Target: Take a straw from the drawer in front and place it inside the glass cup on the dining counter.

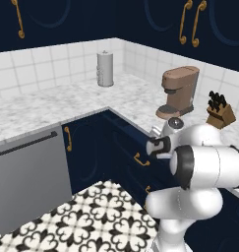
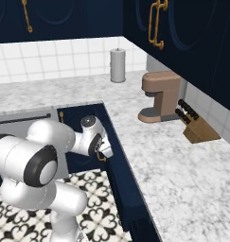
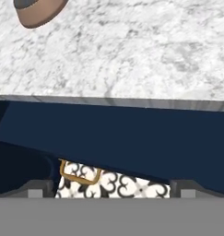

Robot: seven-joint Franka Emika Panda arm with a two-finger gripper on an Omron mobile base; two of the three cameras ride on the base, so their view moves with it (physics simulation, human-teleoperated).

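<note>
My gripper (image 3: 112,187) is open, its two dark fingertips (image 3: 37,187) set wide apart and nothing between them. It hovers just in front of the navy-blue drawer (image 3: 132,138), higher than the marbled worktop's edge. The drawer's short curved brass handle (image 3: 79,176) lies low between the fingertips, left of centre. From the base, the gripper (image 1: 154,147) sits well above that handle (image 1: 140,160) on the drawer (image 1: 133,140) front. In the right base view the gripper (image 2: 107,153) is above the handle (image 2: 101,159). The straw, the glass cup and the dining counter are out of view.
On the worktop stand a brown coffee machine (image 1: 180,91), a knife block (image 1: 220,114) and a paper towel roll (image 1: 105,69). A grey dishwasher panel (image 1: 30,182) is to the left. Patterned floor tiles (image 1: 106,211) lie below.
</note>
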